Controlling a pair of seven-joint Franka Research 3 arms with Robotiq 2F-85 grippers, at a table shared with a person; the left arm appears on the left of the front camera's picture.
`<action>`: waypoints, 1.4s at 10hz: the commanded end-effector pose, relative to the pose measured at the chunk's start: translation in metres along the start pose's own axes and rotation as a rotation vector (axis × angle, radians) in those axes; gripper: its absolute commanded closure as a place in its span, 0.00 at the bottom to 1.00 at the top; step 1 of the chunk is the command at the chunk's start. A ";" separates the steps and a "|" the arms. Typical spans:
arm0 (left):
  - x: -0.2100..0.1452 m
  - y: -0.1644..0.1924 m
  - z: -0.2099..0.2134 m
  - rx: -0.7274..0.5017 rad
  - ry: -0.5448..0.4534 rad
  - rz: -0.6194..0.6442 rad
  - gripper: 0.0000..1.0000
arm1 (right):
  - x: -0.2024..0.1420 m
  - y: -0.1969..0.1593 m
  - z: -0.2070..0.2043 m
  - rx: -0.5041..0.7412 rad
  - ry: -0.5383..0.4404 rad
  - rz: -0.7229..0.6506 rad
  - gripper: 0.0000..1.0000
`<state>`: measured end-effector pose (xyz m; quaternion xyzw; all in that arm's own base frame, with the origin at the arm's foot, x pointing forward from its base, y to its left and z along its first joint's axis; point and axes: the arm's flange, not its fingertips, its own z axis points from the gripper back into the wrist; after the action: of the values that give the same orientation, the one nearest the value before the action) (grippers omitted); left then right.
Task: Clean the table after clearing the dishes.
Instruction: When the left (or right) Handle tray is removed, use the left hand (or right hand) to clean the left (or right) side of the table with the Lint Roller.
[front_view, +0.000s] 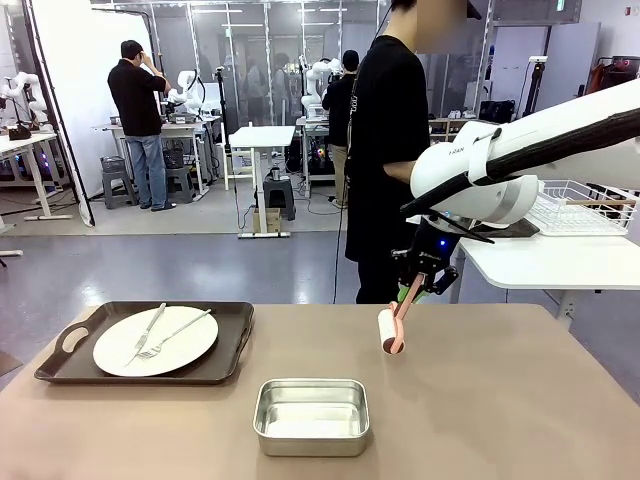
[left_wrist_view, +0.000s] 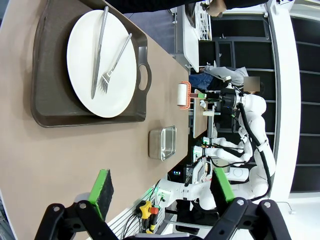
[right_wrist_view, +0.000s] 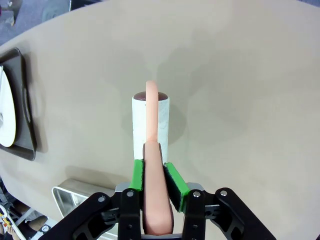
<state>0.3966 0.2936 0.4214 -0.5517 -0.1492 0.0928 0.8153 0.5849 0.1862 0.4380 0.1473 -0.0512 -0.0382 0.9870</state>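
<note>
Front view, surroundings: a person (front_view: 385, 150) stands at the far edge, right behind the right gripper (front_view: 420, 285). A smaller white table (front_view: 540, 262) with a wire rack (front_view: 575, 205) stands to the right. A steel pan (front_view: 311, 445) sits centre front.
Front view, right gripper: pinching the pink handle of a lint roller (front_view: 387, 330) low over the table (front_view: 500, 400); I cannot tell whether the roller touches it.
Front view, dishes: a white plate (front_view: 190, 345) carries a fork (front_view: 180, 332) and knife (front_view: 148, 330) on a dark brown tray (front_view: 232, 330) at the table's left.
Left wrist view: the left gripper (left_wrist_view: 161, 186) has its fingers spread, with nothing between them. The plain beige top, the tray and the pan lie beyond.
Right wrist view: green pads are pressed on the handle. The white roll is over bare tabletop, well apart from the tray.
</note>
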 end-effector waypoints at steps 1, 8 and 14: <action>0.000 0.000 0.001 -0.009 -0.016 -0.001 0.00 | 0.000 -0.008 -0.018 0.074 -0.024 0.035 0.77; 0.000 0.000 0.001 -0.009 -0.016 -0.001 0.00 | 0.003 -0.033 -0.048 0.135 -0.027 -0.003 0.77; 0.000 0.000 0.001 -0.009 -0.016 -0.001 0.00 | 0.008 -0.108 -0.053 0.134 0.010 -0.070 0.77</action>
<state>0.3966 0.2936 0.4214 -0.5517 -0.1493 0.0928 0.8153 0.6003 0.1178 0.3775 0.2228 -0.0453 -0.0752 0.9709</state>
